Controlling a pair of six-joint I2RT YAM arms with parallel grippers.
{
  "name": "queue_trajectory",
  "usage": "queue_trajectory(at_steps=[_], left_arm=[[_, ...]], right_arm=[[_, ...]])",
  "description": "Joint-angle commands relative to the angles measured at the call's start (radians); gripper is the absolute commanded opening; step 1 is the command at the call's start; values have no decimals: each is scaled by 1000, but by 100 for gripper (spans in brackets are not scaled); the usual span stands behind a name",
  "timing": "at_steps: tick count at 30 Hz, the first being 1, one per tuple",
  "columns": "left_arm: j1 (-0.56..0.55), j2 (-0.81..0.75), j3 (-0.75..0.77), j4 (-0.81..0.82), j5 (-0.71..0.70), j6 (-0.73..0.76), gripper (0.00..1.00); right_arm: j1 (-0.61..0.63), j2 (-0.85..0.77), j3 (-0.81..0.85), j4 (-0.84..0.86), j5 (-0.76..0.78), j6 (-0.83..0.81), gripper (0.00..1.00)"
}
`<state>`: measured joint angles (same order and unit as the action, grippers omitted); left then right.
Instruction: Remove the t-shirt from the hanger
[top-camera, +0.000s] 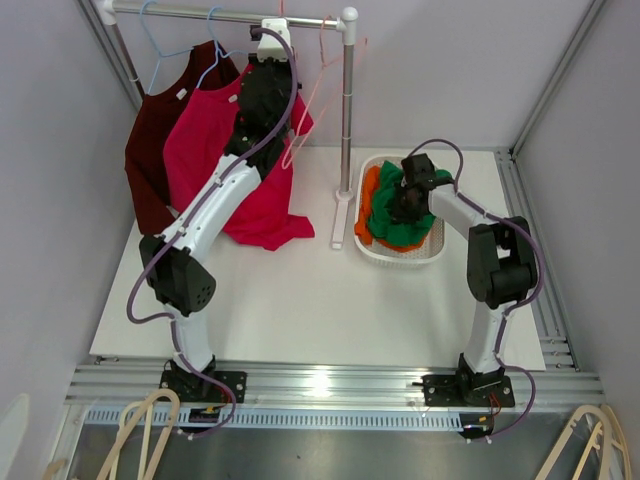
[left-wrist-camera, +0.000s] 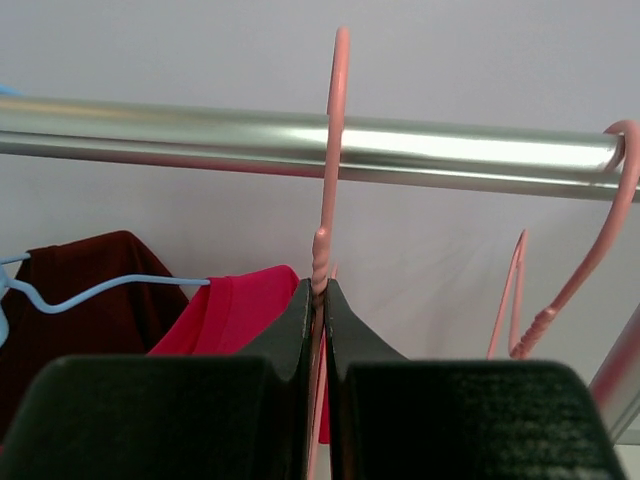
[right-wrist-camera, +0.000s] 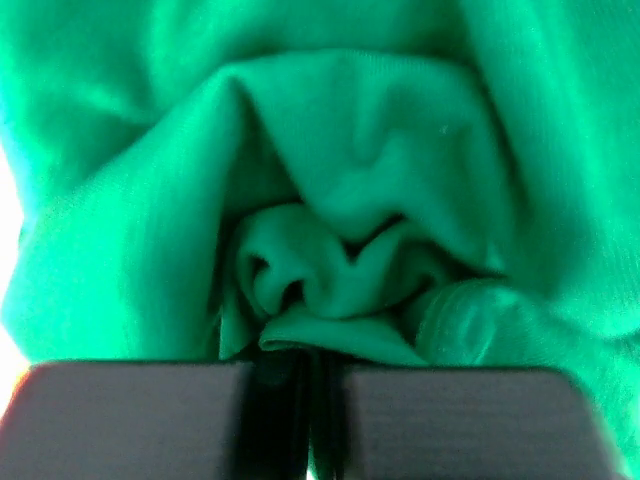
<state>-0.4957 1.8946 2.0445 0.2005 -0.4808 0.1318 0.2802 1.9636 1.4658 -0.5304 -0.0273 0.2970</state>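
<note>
The left gripper (left-wrist-camera: 318, 292) pinched the hanger (left-wrist-camera: 335, 120) neck at eleven o'clock, while the right gripper (right-wrist-camera: 305, 365) pinched the green shirt (right-wrist-camera: 380, 150) in the two-o'clock basket (top-camera: 405, 260), apparently due for release next.

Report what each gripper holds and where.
Left gripper clamps the pink hanger at its twisted neck. Right gripper pinches a fold of the green t-shirt.

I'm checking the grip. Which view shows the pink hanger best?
Left wrist: the hanger is close up, pinched in the left gripper. Top view shows it small and partly hidden. Right wrist shows only green shirt.
</note>
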Motion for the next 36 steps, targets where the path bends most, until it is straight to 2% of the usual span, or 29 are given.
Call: queue_trajectory(at_steps=[1, 2, 4, 5, 10, 12, 13, 29, 36], left_arm=[[5, 3, 52, 77, 41, -11, 1], [5, -5, 51, 79, 42, -20, 1], [5, -15, 36, 92, 48, -24, 1], [3, -23, 33, 97, 53, -23, 1], [2, -34, 31, 119, 54, -8, 1], [2, -35, 37, 126, 62, 0, 1], [2, -35, 39, 125, 68, 2, 1], [-7, 4, 74, 85, 136, -43, 1], [-23, 31, 89, 37, 229, -70, 1]], right_arm=[[-3, -61, -30, 4, 3, 10, 10], [-3, -78, -25, 3, 19, 10, 41], [-3, -106, -24, 10, 26, 8, 50], [-3, -135, -19, 12, 58, 8, 63], [-4, -195, 60, -31, 98, -4, 72], [-4, -228, 83, -48, 108, -1, 95], [-3, -244, 85, -49, 113, -1, 99], [-4, -531, 117, -20, 119, -30, 100], [-7, -586, 114, -22, 101, -29, 99]])
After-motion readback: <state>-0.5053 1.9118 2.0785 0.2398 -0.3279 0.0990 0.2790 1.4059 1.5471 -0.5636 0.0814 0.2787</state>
